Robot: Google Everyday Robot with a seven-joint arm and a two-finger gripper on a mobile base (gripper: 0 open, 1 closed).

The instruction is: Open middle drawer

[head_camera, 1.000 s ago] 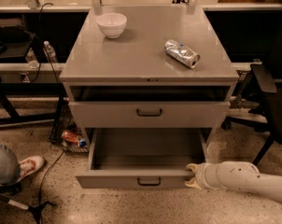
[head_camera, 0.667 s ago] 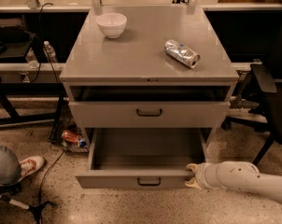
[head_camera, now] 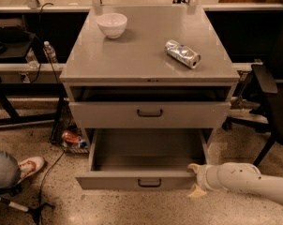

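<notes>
The middle drawer [head_camera: 132, 181] is a wide grey drawer with a low flat front and a small dark centre handle [head_camera: 149, 183]. It stands pulled far out of the grey cabinet [head_camera: 146, 55], and its inside looks empty. My gripper [head_camera: 195, 179] comes in from the lower right on a white arm [head_camera: 244, 179]. It sits at the right end of the drawer's front. Its two pale fingers are spread, one finger [head_camera: 193, 167] behind the front edge and one in front of it.
Above is a taller-fronted grey drawer [head_camera: 108, 115], slightly out with a dark gap over it. A white bowl [head_camera: 112, 24] and a crushed silver can [head_camera: 182, 53] lie on the cabinet top. A person's shoe [head_camera: 30, 166] and a tripod leg are at the lower left, a chair [head_camera: 272, 102] at the right.
</notes>
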